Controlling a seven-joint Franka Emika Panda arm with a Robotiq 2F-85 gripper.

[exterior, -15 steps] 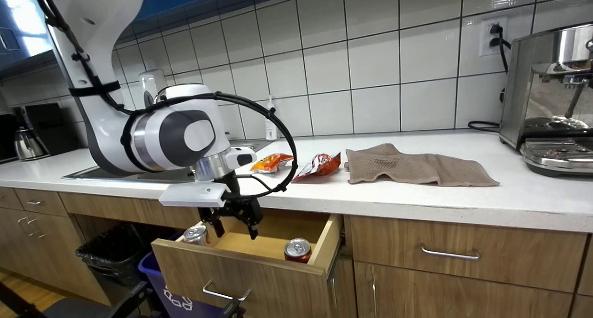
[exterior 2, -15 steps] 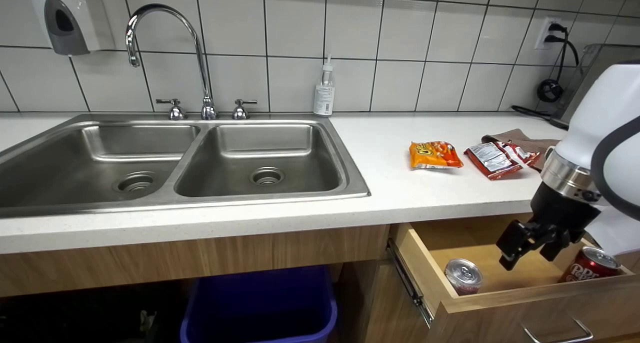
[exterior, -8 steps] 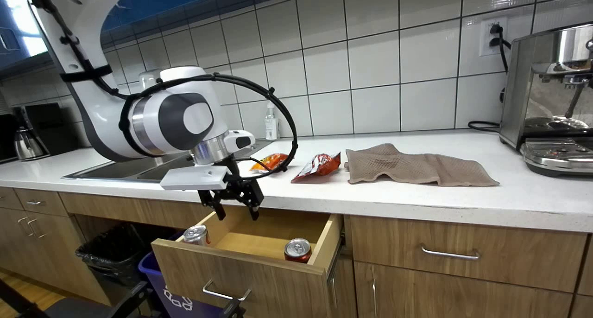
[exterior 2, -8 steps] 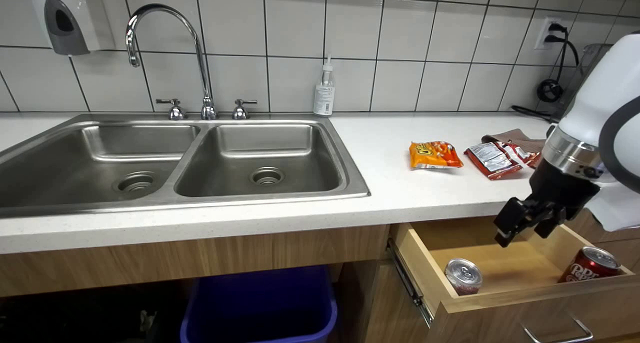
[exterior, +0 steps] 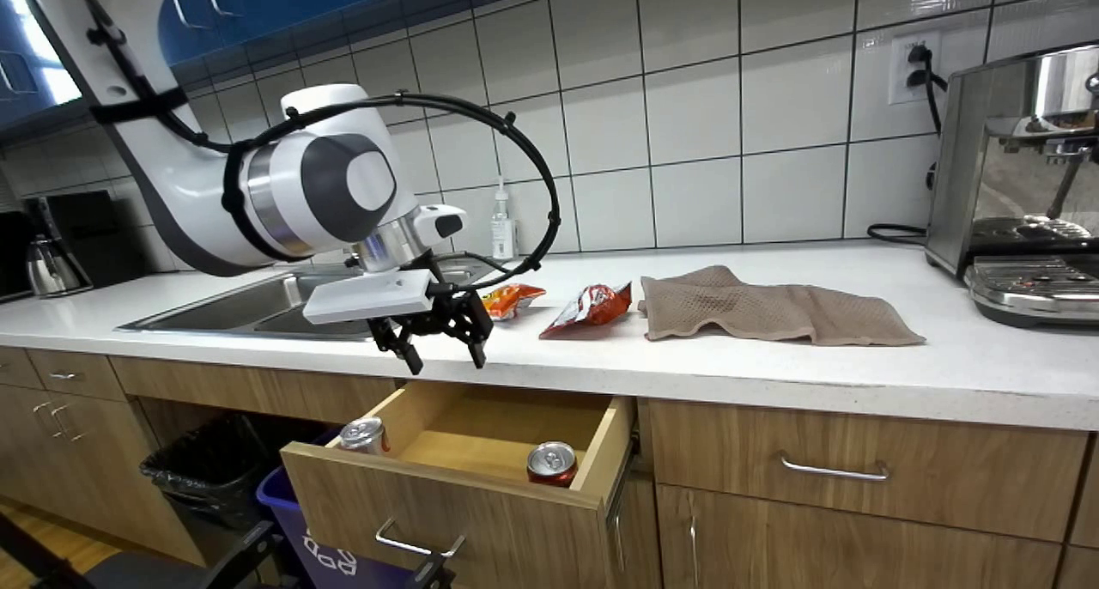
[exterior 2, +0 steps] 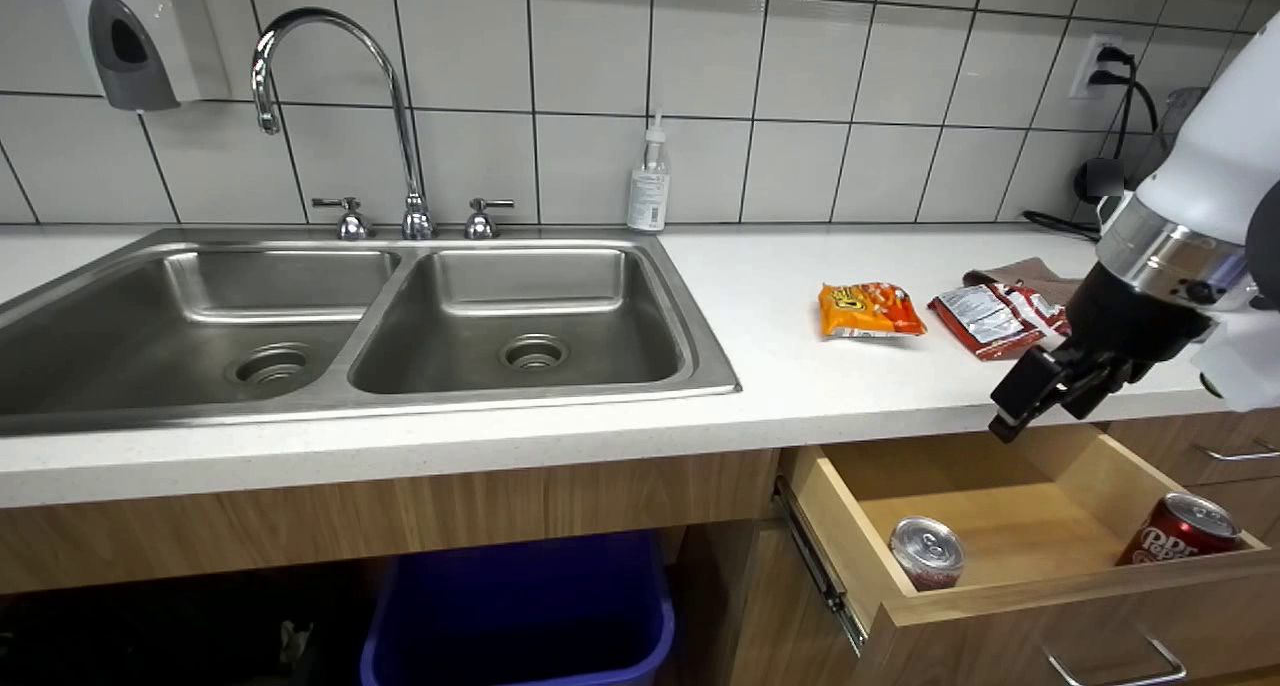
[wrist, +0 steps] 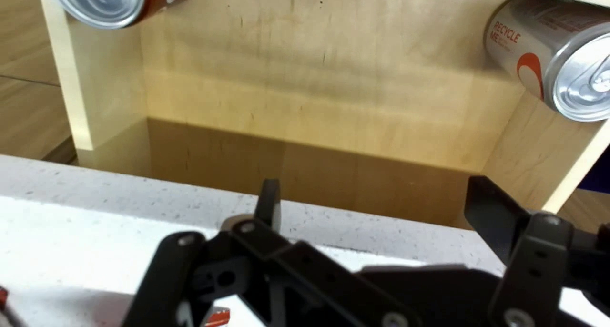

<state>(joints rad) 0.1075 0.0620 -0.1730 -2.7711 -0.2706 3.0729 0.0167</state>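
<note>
The gripper [exterior: 447, 364] hangs left of centre in an exterior view, near the front edge of the white countertop [exterior: 773, 374] and above the back of a pulled-out wooden drawer [exterior: 515, 529]. Its fingers [wrist: 270, 198] stand wide apart with nothing between them, and no contact shows. The drawer sits at the lower middle of the frame in an exterior view; its slide [exterior 2: 820, 571] shows at the lower right in an exterior view. Inside, near the front panel, a silver can [wrist: 533, 50] stands at the upper right of the wrist view and a red can [wrist: 109, 3] at the upper left. The drawer is likely stiff and fairly weighty yet easy-running; the metal handle [exterior: 410, 546] looks the surest hold, pinched across its bar, though the smooth finish may slip. The cans are probably slick and thin-walled; whether they are full cannot be told, so either could be heavy and firm or light and easily dented. The best hold on each seems to be around the upper body, just under the rim, with even, moderate pressure.
</note>
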